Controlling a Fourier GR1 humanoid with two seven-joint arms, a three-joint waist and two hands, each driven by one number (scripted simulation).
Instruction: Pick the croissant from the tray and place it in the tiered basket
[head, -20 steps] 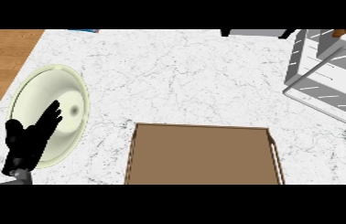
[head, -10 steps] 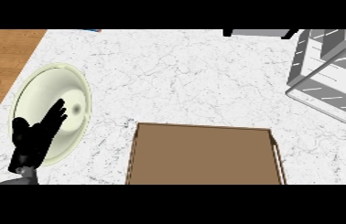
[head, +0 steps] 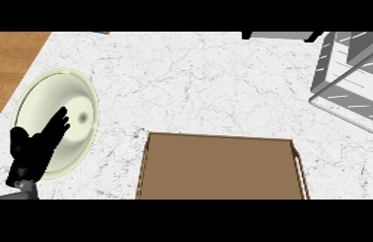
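Observation:
A brown tray (head: 218,167) lies at the bottom centre of the counter, and no croissant shows on it or anywhere else. The tiered basket (head: 346,75), a grey wire frame with glassy shelves, stands at the right edge, partly cut off. My left hand (head: 35,149) rests at the lower left with straight fingers pointing up, over the rim of a pale bowl. It holds nothing. My right hand does not show.
A pale green round bowl (head: 62,105) lies at the left, near the counter's left edge where wooden floor (head: 18,53) shows. A dark object (head: 280,35) sits at the far edge. White marble counter (head: 197,83) spans the middle.
The view has shifted slightly. My left hand sits a little lower and further left against the bowl; its fingers stay straight.

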